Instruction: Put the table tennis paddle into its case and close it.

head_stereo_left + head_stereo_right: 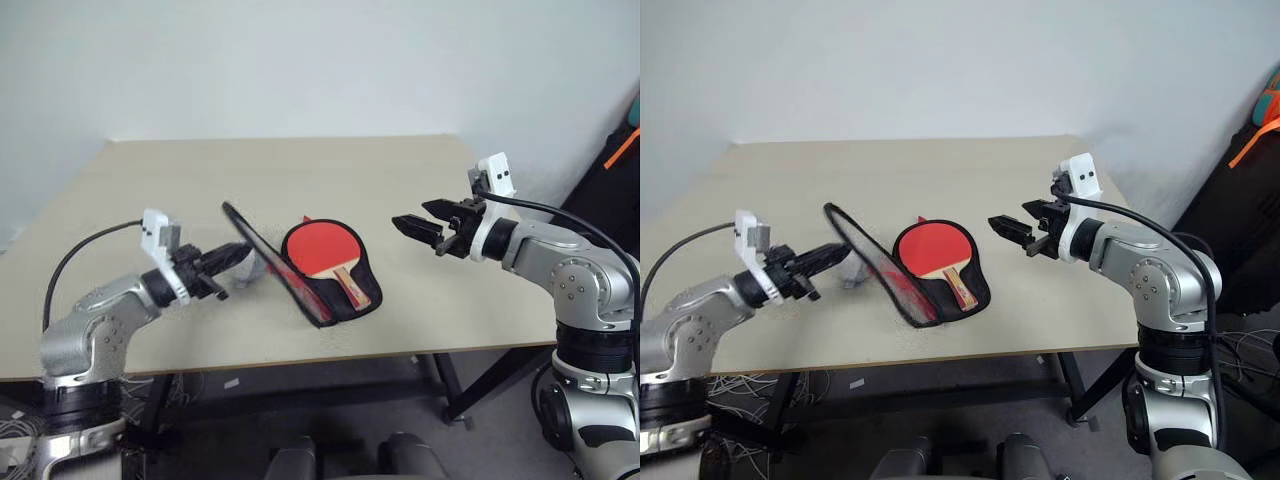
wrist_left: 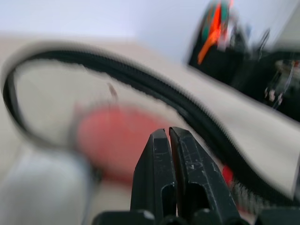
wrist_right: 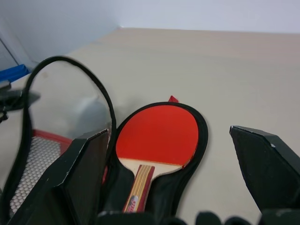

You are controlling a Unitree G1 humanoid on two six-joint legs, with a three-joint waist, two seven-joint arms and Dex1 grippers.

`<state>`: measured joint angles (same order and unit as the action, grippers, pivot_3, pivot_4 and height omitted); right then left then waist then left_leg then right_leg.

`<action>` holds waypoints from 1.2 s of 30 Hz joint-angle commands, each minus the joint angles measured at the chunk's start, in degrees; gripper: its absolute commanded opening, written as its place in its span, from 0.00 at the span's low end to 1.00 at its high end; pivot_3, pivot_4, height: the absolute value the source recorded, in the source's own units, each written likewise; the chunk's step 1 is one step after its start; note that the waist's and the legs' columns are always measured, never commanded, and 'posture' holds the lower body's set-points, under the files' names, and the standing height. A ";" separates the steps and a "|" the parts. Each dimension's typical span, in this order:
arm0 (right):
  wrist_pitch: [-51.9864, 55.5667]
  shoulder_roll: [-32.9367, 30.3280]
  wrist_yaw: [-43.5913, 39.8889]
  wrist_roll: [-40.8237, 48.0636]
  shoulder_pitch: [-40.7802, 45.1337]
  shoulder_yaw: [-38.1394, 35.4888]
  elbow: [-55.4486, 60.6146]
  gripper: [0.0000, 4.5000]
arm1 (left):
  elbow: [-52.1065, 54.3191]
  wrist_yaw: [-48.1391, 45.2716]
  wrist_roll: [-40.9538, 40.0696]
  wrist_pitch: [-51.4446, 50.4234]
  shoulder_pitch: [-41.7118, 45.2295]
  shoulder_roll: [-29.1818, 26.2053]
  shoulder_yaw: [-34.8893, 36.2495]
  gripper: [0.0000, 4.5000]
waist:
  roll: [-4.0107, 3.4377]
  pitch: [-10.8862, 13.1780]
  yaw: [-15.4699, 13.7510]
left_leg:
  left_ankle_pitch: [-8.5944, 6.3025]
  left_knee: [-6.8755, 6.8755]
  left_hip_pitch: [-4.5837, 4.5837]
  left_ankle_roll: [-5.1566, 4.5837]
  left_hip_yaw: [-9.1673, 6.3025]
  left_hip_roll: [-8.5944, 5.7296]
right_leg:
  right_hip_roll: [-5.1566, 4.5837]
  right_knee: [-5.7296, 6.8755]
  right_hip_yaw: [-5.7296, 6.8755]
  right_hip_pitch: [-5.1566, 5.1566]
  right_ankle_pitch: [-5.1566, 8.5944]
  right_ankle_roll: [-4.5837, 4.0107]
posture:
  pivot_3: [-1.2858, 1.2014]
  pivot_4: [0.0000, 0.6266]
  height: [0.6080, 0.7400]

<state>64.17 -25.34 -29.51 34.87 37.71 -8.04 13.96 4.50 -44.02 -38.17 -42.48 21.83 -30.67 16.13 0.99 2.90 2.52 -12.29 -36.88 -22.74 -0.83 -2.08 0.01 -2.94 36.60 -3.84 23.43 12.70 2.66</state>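
Near the table's (image 1: 300, 160) front edge, the red-faced, pale-handled table tennis paddle (image 1: 325, 251) lies in the case (image 1: 345, 295); its black-rimmed lid stands raised; left gripper (image 1: 240, 255) pinched together, right gripper (image 1: 412, 227) spread apart

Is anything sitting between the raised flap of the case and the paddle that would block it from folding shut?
Nothing visible does. The paddle lies flat in the lower half of the case, and the raised flap has open space above the paddle.
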 commanded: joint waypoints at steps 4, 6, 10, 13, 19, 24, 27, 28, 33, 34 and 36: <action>-1.54 -3.36 -2.15 1.89 3.82 -0.92 1.82 1.00 | 4.63 7.84 -3.23 -6.16 6.88 7.51 -5.92 0.00 | 0.01 -0.01 0.15 | -0.08 0.00 0.04 -0.02 0.04 0.00 | 0.03 0.00 -0.08 -0.02 0.01 0.07 | 0.52 0.00 0.99; -2.49 -5.32 -3.92 1.43 3.33 0.29 1.95 1.00 | 4.61 9.96 -6.03 -10.77 7.29 9.40 -5.76 0.00 | -0.03 0.01 0.19 | -0.08 0.02 0.03 -0.02 0.04 -0.01 | 0.04 0.01 -0.09 0.01 0.03 0.09 | 0.52 0.00 0.99; -5.06 -10.18 -8.63 0.42 1.17 3.37 3.12 1.00 | 5.96 11.61 -8.17 -15.63 5.92 9.03 -5.56 0.00 | -0.01 0.02 0.35 | -0.09 -0.01 0.03 -0.03 0.04 -0.01 | 0.06 0.01 -0.10 0.00 0.05 0.09 | 0.52 0.00 0.99; -6.64 -12.51 -10.79 0.06 -0.02 4.72 3.20 1.00 | 6.57 12.02 -9.20 -18.25 4.52 7.70 -5.17 0.00 | -0.02 0.02 0.38 | -0.09 -0.01 0.04 -0.03 0.03 -0.01 | 0.05 0.00 -0.10 -0.01 0.07 0.08 | 0.52 0.00 0.99; -8.36 -12.96 -10.49 -2.18 -0.44 6.20 0.26 1.00 | 5.69 18.58 -15.37 -26.21 0.72 11.41 -0.05 0.14 | 0.00 0.03 0.36 | -0.09 -0.03 0.04 -0.02 0.04 -0.02 | 0.04 -0.01 -0.11 -0.01 0.09 0.05 | 0.52 0.00 0.99; -7.79 -11.52 -9.43 -1.84 -1.75 6.47 1.83 1.00 | 4.93 24.73 -18.61 -29.62 -2.23 16.09 3.13 0.52 | 0.04 0.05 0.11 | -0.09 -0.07 0.02 -0.02 0.02 -0.03 | 0.04 -0.01 -0.11 -0.03 0.08 0.06 | 0.52 0.00 0.99; -7.24 -10.95 -8.68 -1.40 -2.41 6.30 2.60 1.00 | 4.40 28.15 -19.61 -31.28 -3.22 18.29 4.25 0.77 | 0.04 0.05 0.06 | -0.09 -0.08 0.02 -0.02 0.02 -0.06 | 0.02 -0.01 -0.13 -0.03 0.09 0.06 | 0.52 0.00 0.99; -7.11 -10.80 -8.46 -1.28 -2.58 6.23 2.77 1.00 | 4.19 28.85 -20.34 -31.92 -3.39 18.94 4.78 0.83 | 0.04 0.05 0.07 | -0.09 -0.08 0.02 -0.02 0.02 -0.06 | 0.03 -0.01 -0.13 -0.03 0.09 0.06 | 0.52 0.00 0.99; -6.06 -9.94 -7.04 -0.78 -3.46 5.67 3.90 1.00 | 3.53 31.54 -20.81 -32.97 -5.28 20.10 5.82 0.83 | 0.04 0.05 0.08 | -0.10 -0.08 0.03 -0.01 0.02 -0.06 | 0.03 -0.01 -0.13 -0.03 0.09 0.06 | 0.52 0.00 0.99; -5.84 -9.77 -6.73 -0.69 -3.64 5.56 4.15 1.00 | 3.01 32.14 -20.89 -33.16 -5.60 20.31 6.24 0.83 | 0.04 0.05 0.07 | -0.10 -0.07 0.04 0.00 0.02 -0.06 | 0.03 -0.01 -0.13 -0.03 0.09 0.05 | 0.52 0.00 0.99; -5.38 -9.47 -6.14 -0.44 -3.91 5.31 4.59 1.00 | 2.42 33.09 -21.86 -33.83 -6.22 21.06 7.08 0.83 | 0.04 0.05 0.07 | -0.10 -0.07 0.03 0.00 0.02 -0.06 | 0.03 -0.01 -0.13 -0.02 0.10 0.03 | 0.52 0.00 0.99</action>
<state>58.76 -35.04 -36.30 33.52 32.98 -0.77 16.22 6.62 -11.57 -57.86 -75.92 15.29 -10.13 22.08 1.03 2.95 2.60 -12.40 -36.96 -22.71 -0.83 -2.05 -0.05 -2.92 36.58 -3.97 23.41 12.82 2.65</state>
